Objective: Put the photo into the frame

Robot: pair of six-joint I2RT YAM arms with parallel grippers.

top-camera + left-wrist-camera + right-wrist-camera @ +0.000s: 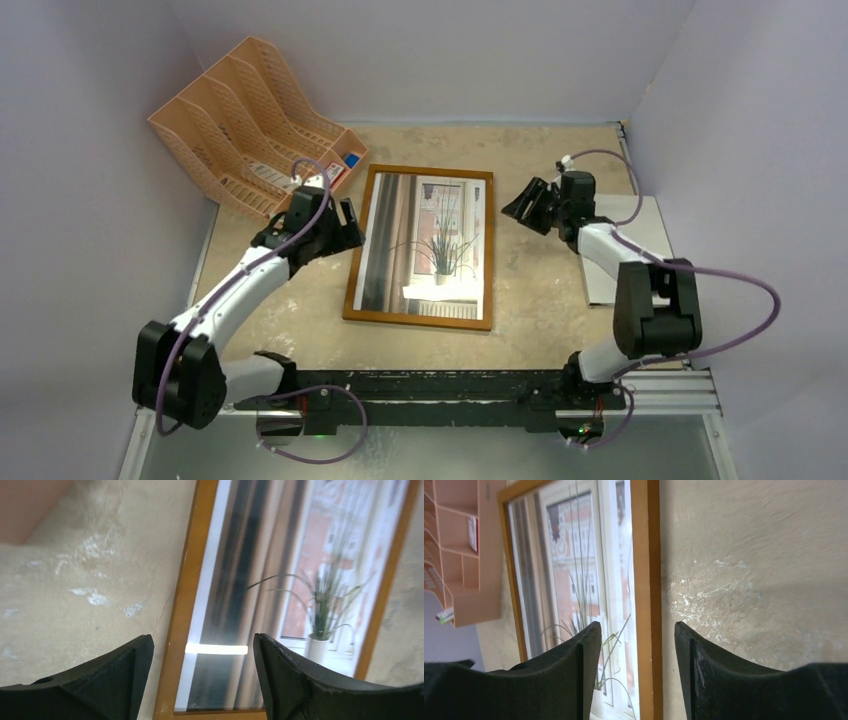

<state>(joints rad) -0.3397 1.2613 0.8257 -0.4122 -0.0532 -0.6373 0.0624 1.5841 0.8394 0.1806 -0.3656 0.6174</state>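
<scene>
The frame (366,232), thin brown wood, lies flat mid-table with the photo (432,240) of a potted plant by a curtained window inside it, face up. My left gripper (347,222) is open and empty, hovering at the frame's left edge; its wrist view shows the left moulding (181,610) and photo (280,580) between the fingers (125,675). My right gripper (524,205) is open and empty, just right of the frame's upper right side; its wrist view shows the right moulding (647,580) and photo (579,565) between its fingers (584,665).
An orange-tan plastic file rack (240,120) stands at the back left, close behind the left arm; it also shows in the right wrist view (464,555). A pale grey-white sheet (640,225) lies at the right edge under the right arm. Purple walls enclose the table.
</scene>
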